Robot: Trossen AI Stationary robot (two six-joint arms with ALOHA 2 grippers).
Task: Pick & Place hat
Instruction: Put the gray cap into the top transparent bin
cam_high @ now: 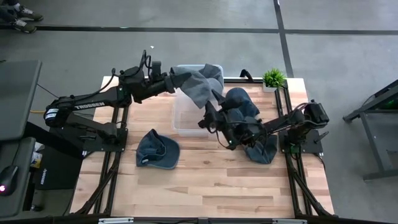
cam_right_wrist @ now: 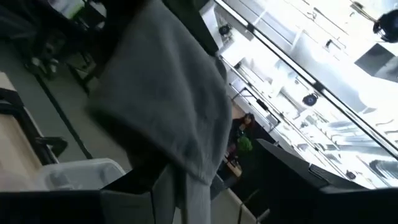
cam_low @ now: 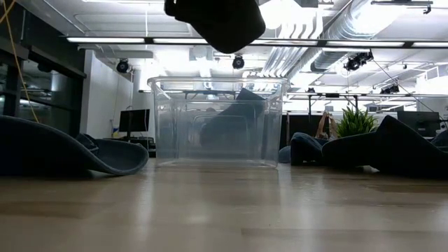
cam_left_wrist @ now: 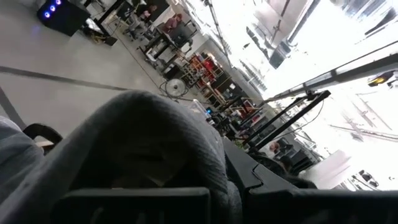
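While a blue cap (cam_high: 157, 150) is lying on the table (cam_high: 205, 180) at the left, the left gripper (cam_high: 177, 81) is holding a grey hat (cam_high: 200, 84) pinched in its closed jaws above the clear bin (cam_high: 186, 118). Further right, the right gripper (cam_high: 208, 119), jaws spread, is reaching high over the bin's right part, possibly touching the hat's hanging edge. More dark hats (cam_high: 249, 124) are lying beneath that arm.
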